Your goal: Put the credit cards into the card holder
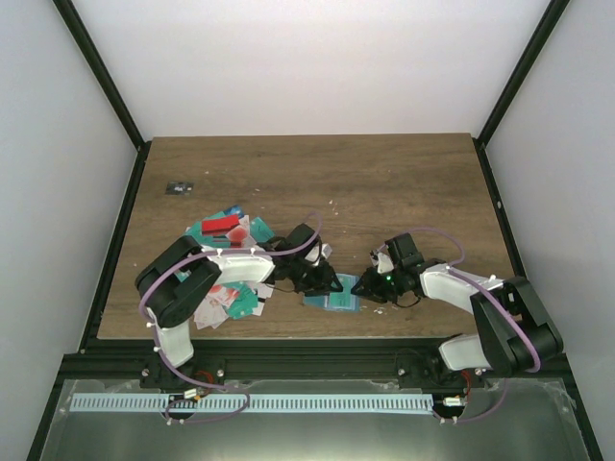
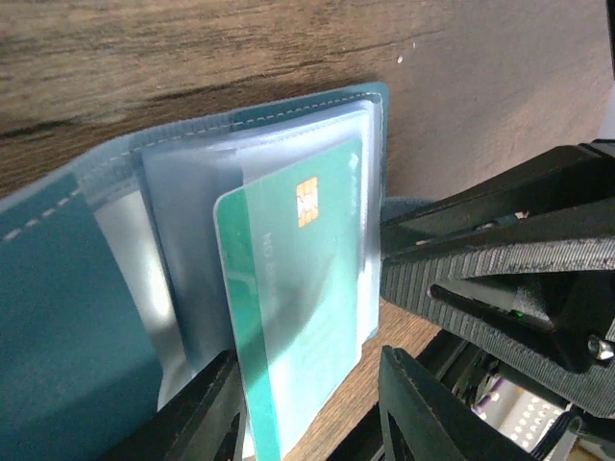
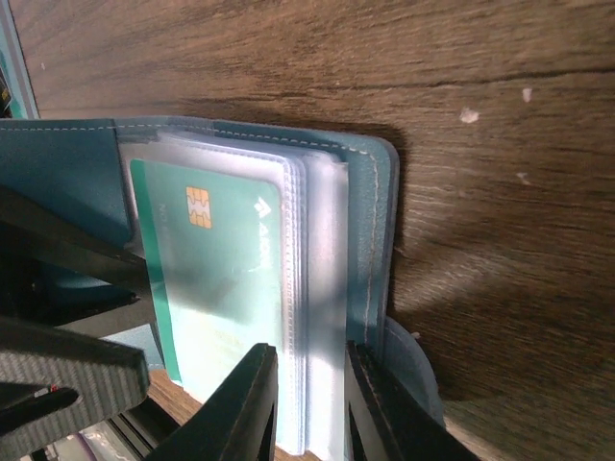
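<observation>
A small dark object [image 1: 177, 187] is seen at the upper left of the desk [image 1: 404, 182] in the top view. Loose credit cards [image 1: 223, 230], red, teal and white, are heaped left of centre, on both sides of the left arm. Right of the heap, the left claw [image 1: 325, 283] is positioned over the middle of the card holder [image 1: 336, 302]. The holder is laid open on the desk near the lower centre of the frame. Its right edge is met by the right claw [image 1: 367, 285].

In the left wrist view, a teal card [image 2: 298, 307] with a gold chip is shown partly tucked among the holder's clear sleeves [image 2: 192, 240]. The left claw's fingers [image 2: 207, 427] are set apart, and the gap is spanned by the card's lower end. The card is not gripped.

In the right wrist view, the right claw's fingers [image 3: 252, 408] are closed to a narrow gap. The stack of sleeves lies between them.
</observation>
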Controlling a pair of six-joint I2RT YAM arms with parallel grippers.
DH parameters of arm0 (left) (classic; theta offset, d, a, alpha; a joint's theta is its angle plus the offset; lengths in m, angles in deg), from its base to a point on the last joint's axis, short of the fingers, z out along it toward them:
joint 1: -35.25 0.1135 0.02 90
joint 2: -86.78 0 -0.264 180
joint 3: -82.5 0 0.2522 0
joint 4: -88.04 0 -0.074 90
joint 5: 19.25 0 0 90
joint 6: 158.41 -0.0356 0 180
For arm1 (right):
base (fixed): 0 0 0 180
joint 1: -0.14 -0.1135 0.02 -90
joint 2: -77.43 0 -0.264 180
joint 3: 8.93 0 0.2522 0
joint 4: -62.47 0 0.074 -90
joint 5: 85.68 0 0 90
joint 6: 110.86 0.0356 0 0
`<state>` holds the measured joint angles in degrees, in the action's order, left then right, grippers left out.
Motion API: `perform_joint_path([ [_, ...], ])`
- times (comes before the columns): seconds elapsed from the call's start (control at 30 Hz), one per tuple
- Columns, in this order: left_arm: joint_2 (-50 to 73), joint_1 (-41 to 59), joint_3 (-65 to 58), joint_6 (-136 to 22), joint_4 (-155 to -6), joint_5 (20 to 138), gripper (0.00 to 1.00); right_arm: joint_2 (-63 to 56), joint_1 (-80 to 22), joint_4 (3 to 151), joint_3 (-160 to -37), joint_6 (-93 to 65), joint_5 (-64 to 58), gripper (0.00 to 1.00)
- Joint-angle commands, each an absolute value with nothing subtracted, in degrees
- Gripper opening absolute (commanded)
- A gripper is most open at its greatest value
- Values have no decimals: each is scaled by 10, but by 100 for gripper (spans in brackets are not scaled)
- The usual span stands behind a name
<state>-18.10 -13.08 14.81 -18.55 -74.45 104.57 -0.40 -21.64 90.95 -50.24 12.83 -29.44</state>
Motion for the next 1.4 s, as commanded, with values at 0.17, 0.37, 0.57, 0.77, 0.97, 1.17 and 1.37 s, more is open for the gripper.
perform_joint_path([
  [0.17,-146,-133,77,-260,-567,1008,47,13,-215,941,-520,127,-255,26],
  [0.37,-156,-133,54,-280,-536,991,22,32,-215,941,-523,130,-269,30],
  [0.57,-188,-134,37,-304,-532,995,4,55,-214,942,-528,138,-285,32],
  [0.77,-212,-134,28,-322,-524,988,4,52,-215,933,-526,144,-302,32],
  [0.97,-227,-134,32,-333,-524,980,4,39,-214,921,-525,141,-311,32],
  [1.17,-237,-134,40,-335,-534,978,4,20,-215,907,-524,138,-325,32],
  [1.37,-241,-134,42,-334,-537,977,4,21,-215,894,-525,130,-347,32],
])
